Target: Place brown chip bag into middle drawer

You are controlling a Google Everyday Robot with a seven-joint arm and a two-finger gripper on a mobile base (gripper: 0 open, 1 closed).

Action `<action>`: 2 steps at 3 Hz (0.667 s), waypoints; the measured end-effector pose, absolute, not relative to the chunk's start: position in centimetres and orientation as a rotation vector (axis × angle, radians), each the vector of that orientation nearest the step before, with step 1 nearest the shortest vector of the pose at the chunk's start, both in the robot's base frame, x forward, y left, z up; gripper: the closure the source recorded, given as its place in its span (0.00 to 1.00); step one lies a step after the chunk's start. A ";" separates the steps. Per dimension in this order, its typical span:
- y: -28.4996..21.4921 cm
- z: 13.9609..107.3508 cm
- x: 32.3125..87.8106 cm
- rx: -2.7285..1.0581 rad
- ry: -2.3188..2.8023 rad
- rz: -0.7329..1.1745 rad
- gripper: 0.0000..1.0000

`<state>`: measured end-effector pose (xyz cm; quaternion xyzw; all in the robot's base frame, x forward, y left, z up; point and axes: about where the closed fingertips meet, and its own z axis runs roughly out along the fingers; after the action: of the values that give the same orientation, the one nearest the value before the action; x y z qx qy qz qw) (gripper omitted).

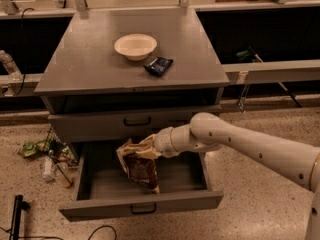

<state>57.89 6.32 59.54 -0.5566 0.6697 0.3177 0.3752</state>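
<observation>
The brown chip bag point(140, 167), dark brown with tan-yellow edges, hangs upright over the inside of the open middle drawer point(107, 185), its lower corner close to the grey tray. My gripper point(146, 149) is starting to open at the bag's top edge, reaching in from the right on the white arm point(240, 141). The drawer is pulled out wide, with its small black handle point(143, 209) at the front centre.
A closed grey drawer front with a black handle point(137, 121) sits above the open one. On the cabinet top stand a white bowl point(135, 46) and a small black-and-blue snack packet point(158, 65). Bottles and litter point(50, 159) lie on the floor at left.
</observation>
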 end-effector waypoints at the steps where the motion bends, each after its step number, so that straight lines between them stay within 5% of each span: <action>1: 5.9 58.1 58.5 -1.362 1.753 0.736 0.62; 2: 5.2 58.1 58.4 -1.294 1.772 0.661 0.32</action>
<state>58.37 5.16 58.09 -0.5143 0.7045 0.2627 0.4125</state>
